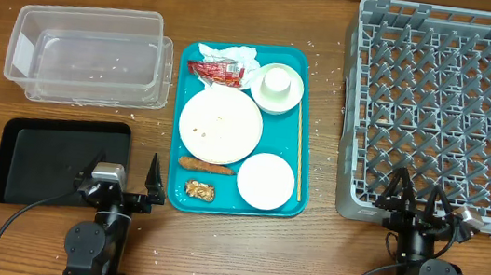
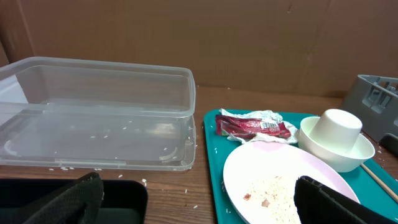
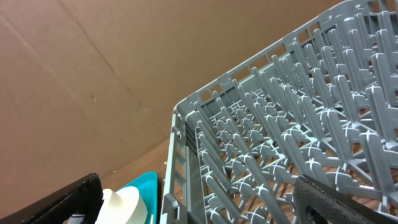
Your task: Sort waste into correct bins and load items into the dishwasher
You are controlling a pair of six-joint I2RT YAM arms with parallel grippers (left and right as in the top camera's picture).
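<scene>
A wooden table (image 1: 324,260) backed by brown cardboard carries everything, and by the look of it the job is not yet begun. At the left, the clear tub (image 1: 87,54) holds only a few stray grains and the black tray (image 1: 46,155) is bare. The left gripper (image 1: 120,181) hangs beside that tray, fingers wide apart, holding nothing. In the middle, the teal tray (image 1: 275,139) has it all: red wrapper (image 1: 219,72), napkin (image 1: 239,56), plate (image 1: 220,126) with rice, carrot stick (image 1: 205,165), brown chunk (image 1: 201,189), one bowl (image 1: 265,181), and a cup (image 1: 279,81) sitting in the other bowl (image 1: 293,101). At the right, the grey rack (image 1: 355,104) stands unloaded, with the right gripper (image 1: 418,198) at its near edge, fingers spread and empty. Only the left wrist view shows the rice (image 2: 267,186) flecked with red. Only the overhead shows the carrot stick and chunk.
</scene>
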